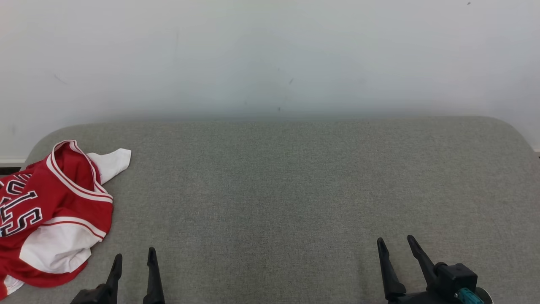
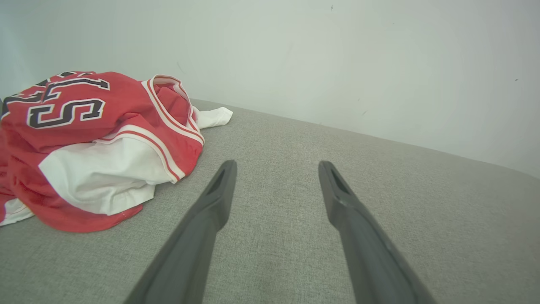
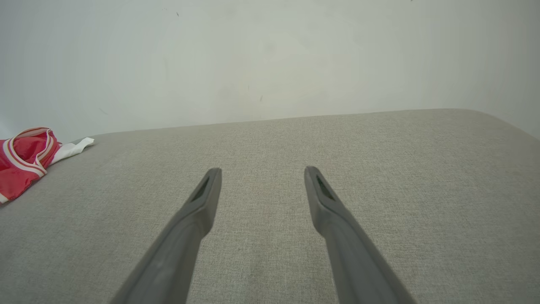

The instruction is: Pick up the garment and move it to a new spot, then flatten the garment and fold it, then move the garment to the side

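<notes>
Here, a crumpled red-and-white basketball jersey (image 1: 55,211) lies untouched at the left edge of a grey cushioned surface (image 1: 270,190). The left tool (image 1: 135,253) and right tool (image 1: 395,238) hover released along the near edge, seemingly ready for pickup.

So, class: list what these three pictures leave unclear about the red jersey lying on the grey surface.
1. Head view: the jersey runs off the left edge, so its lettering is cut short.
2. Left wrist view: its own folds hide the underside, and also whether the white cloth is a separate piece.
3. Right wrist view: the left edge cuts off most of the jersey.
</notes>
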Motion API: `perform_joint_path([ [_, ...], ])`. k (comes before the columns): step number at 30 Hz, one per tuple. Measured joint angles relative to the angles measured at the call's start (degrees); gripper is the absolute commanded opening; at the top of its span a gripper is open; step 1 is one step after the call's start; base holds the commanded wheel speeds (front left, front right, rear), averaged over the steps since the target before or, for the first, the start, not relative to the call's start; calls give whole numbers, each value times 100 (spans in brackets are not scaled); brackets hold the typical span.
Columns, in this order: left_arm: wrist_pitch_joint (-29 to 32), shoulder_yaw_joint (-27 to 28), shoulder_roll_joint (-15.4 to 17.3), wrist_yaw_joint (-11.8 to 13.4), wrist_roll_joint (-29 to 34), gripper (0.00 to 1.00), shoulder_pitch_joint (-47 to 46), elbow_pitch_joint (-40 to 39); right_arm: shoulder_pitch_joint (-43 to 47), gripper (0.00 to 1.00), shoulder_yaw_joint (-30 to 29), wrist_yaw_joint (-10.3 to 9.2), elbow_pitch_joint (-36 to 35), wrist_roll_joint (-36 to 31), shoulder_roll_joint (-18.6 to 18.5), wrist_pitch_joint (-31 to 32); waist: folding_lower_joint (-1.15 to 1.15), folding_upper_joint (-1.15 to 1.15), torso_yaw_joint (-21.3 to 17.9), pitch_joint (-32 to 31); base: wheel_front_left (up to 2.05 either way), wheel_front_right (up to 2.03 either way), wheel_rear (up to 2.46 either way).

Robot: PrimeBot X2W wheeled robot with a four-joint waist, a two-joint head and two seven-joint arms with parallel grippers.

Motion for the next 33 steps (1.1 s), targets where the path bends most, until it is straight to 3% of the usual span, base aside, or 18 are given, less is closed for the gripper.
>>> perform_joint_path([
  [14,-152,-9,-5,-42,377,100,38,36,0,100,55,1,159,-330,-2,-203,-1,0,3,-48,0,0,0],
  [33,-198,-55,-8,-8,256,100,43,108,-3,100,22,1,237,-404,-2,-299,-1,0,33,-45,0,0,0],
])
